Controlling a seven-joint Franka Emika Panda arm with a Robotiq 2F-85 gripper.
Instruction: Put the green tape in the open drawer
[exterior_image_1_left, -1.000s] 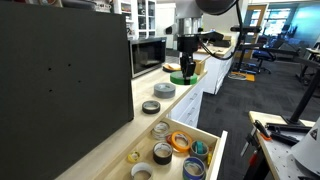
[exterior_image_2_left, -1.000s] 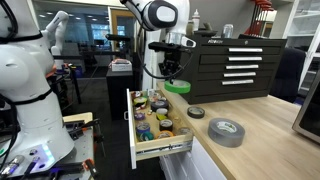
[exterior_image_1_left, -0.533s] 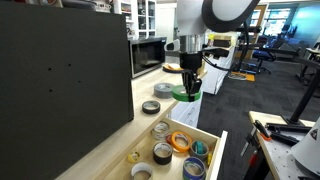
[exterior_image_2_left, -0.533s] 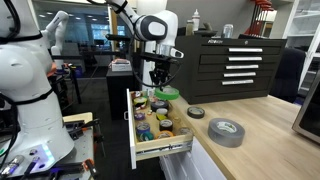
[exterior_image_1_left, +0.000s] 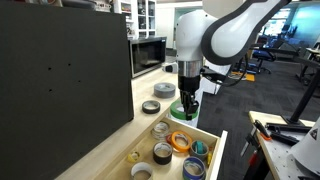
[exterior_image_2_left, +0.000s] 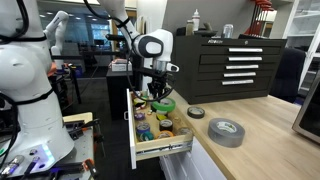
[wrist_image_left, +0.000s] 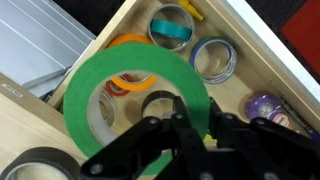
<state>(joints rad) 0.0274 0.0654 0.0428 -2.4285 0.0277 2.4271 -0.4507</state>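
Wrist view: the green tape (wrist_image_left: 90, 85) fills the middle of the frame. It is a broad flat ring with a matte green face and a paler inner wall.
Tool (wrist_image_left: 190, 122): black, hard-edged fingers are closed on the near wall of the green tape. Their tips merge into one dark mass, so the exact contact is hard to make out.
Tape position: held in the air over the open drawer (wrist_image_left: 243, 85). In both exterior views the green tape (exterior_image_1_left: 183, 111) (exterior_image_2_left: 164, 104) hangs level under the tool (exterior_image_1_left: 189, 100) (exterior_image_2_left: 158, 93), above the drawer's inner end. It does not touch the contents.
Drawer (exterior_image_1_left: 212, 150) (exterior_image_2_left: 166, 149): a pale wooden box with a smooth bare floor, pulled out from the desk front and holding loose rolls.
Contents: an orange roll (wrist_image_left: 130, 42) is half hidden behind the green tape. A teal roll (wrist_image_left: 172, 25) and a blue roll (wrist_image_left: 212, 58) with a glossy rim lie side by side. A purple roll (wrist_image_left: 262, 105) is partly covered by the tool.
Black roll (wrist_image_left: 40, 165): cut off at the lower corner; whether it lies inside the drawer cannot be told.
Desk (exterior_image_2_left: 265, 140): a light wood-grain top carrying a wide grey roll (exterior_image_2_left: 226, 131) and a smaller dark roll (exterior_image_2_left: 195, 112), both flat and apart from each other.
Arm (exterior_image_1_left: 190, 45): a smooth white casing, cut off at the top of the frame.
Unclear: in the exterior views the drawer contents show only as small patches of colour.
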